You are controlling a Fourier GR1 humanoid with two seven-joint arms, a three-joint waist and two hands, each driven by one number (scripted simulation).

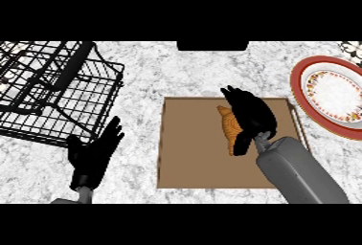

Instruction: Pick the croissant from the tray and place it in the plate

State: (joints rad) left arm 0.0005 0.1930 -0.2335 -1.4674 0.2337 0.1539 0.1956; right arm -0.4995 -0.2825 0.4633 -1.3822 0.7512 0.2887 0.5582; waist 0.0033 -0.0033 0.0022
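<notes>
Black wire makes up the rack (53,88) at the far left, standing on the pale marbled worktop (191,67). Just below and right of it the left hand (92,155) shows near the lower edge, open, fingers straight and pointing up, resting and holding nothing. In the middle lies the brown tray (194,162), flat on the worktop. On its upper right part sits the croissant (230,129) — golden, lying lengthwise, one tip toward the far side. The right hand (249,117) comes in from the lower right on its grey forearm and lies over the croissant's right side, fingers stretched out and thumb apart, not yet closed round it. At the far right, apart from the tray, is the plate (311,95) — red rim, white centre with a floral band.
</notes>
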